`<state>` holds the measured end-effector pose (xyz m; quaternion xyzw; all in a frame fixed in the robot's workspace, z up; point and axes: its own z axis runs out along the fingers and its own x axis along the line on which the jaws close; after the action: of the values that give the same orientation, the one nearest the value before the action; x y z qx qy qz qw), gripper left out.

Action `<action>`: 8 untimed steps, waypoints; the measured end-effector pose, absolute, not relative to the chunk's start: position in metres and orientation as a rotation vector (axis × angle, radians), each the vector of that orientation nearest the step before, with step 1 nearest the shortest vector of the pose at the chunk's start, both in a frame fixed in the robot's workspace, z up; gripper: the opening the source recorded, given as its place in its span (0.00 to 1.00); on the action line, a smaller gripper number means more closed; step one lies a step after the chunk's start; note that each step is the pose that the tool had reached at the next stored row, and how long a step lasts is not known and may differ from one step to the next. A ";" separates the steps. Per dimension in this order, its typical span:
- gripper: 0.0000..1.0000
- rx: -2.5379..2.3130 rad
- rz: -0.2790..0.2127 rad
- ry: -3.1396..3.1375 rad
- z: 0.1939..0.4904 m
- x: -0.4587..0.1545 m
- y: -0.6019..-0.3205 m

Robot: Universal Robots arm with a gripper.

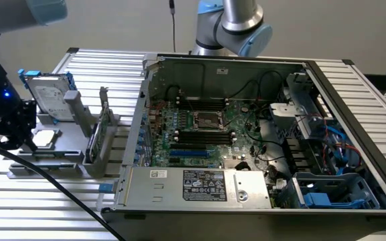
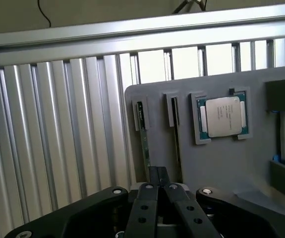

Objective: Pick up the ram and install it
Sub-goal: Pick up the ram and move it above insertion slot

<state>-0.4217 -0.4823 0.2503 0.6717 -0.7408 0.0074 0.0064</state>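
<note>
Gripper (image 2: 158, 175) has its fingers pressed together w/ nothing btwn them; no part is held. In the wrist view the tips sit above the grey holder (image 2: 221, 163), just beside the ram (image 2: 145, 148); whether they touch it can't be told. The ram stands on edge in a narrow slot of that holder, green edge up, w/ a 2nd slot next to it and the square silver processor chip (image 2: 223, 116) in its pocket further along. In the exterior view the holder is on the slatted table (image 1: 45, 211) at the exterior view's left, outside the open PC case (image 1: 354, 90), and the ram (image 1: 94, 139) is upright in front of the chip. Hard drive (image 1: 46, 96) w/ blue frame leans at the holder's far end. Motherboard (image 1: 236, 118) lies exposed inside the case.
</note>
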 end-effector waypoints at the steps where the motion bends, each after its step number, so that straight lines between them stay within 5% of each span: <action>1: 0.11 2.107 0.023 -2.313 0.249 -0.422 -0.482; 8: 0.11 2.171 0.022 -2.252 0.246 -0.422 -0.483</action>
<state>-0.4220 -0.4831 0.2455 0.6940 -0.7199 0.0069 0.0069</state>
